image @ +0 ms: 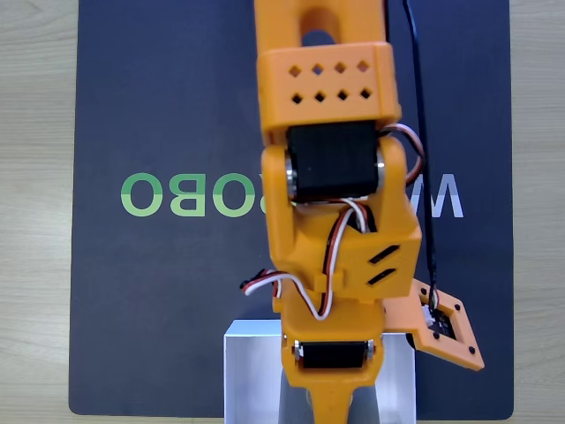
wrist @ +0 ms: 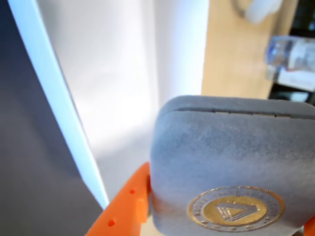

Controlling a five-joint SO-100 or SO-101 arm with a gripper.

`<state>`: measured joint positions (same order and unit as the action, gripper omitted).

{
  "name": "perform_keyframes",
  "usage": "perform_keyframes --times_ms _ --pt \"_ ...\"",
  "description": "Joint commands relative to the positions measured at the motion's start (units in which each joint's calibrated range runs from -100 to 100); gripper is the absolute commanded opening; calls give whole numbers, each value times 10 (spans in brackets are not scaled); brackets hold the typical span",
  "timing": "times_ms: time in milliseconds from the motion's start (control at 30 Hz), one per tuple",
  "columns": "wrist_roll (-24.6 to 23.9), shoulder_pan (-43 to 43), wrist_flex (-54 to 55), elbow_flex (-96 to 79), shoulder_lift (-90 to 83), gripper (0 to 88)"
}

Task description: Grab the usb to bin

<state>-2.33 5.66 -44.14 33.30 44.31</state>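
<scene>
In the wrist view the usb [wrist: 231,167] sits nearest the lens, a dark grey flat case with rounded corners and a soft matte surface. A thin seam runs along its upper edge, and a round gold-and-dark emblem with a triangle in it lies low on its top face. The right and lower edges of the case are cut off by the frame. An orange finger [wrist: 125,206] of the hand presses against its left side, and a sliver of orange shows at the lower right corner, so the hand [wrist: 226,223] is pinching the case between its two fingers. Behind and below the case lies the white inside of the bin [wrist: 113,98], with one thin white wall running diagonally at the left; the case hangs over that white floor, and whether it touches it cannot be told. Beyond the bin's far wall is the pale wooden counter [wrist: 231,54], and at the top right some blurred objects too soft to identify.

In the fixed view the orange arm [image: 331,177] covers most of the middle, and the hand's fingertips run off the bottom edge. The bin [image: 252,371] shows partly beside the arm at the bottom, on a dark mat [image: 159,291] with green lettering half hidden by the arm.
</scene>
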Motion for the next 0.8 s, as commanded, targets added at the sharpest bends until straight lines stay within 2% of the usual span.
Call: perform_keyframes --times_ms 0,767 --pt "2 6 10 30 4 136" --pt "1 7 11 31 8 138"
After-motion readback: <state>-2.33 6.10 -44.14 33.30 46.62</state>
